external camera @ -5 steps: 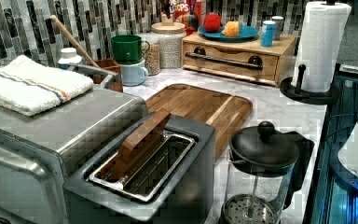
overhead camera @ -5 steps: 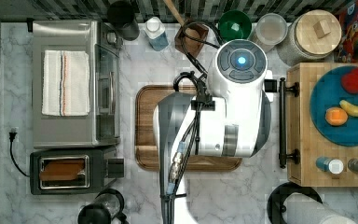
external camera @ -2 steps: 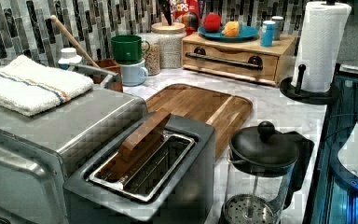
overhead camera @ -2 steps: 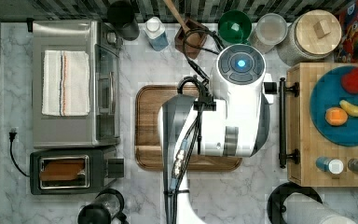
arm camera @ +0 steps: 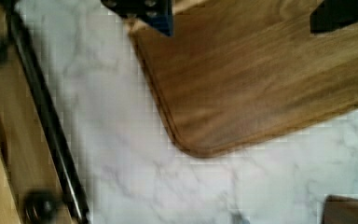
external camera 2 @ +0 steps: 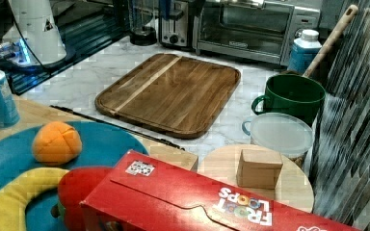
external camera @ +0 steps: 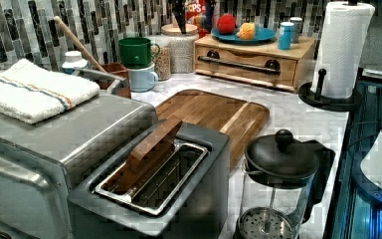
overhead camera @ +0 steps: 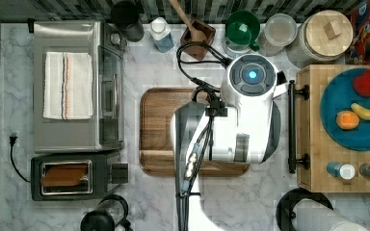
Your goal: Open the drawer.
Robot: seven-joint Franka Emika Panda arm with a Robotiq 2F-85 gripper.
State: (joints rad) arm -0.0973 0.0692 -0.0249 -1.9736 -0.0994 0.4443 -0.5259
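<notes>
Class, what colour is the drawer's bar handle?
Black; the handle on the light-wood drawer shows best in the left view.

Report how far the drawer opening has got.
Done: nothing that shows; the drawer sits flush in its wooden box, shut. In hand: the arm hangs above the cutting board beside the drawer front, and the wrist view shows the black bar handle close by, ungrasped. Left: reach the handle, grip it, pull the drawer out.

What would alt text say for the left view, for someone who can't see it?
A kitchen counter: at the back, a closed wooden drawer with a black bar handle, a blue plate of fruit on top. In front lie a cutting board, a toaster and a coffee press.
</notes>
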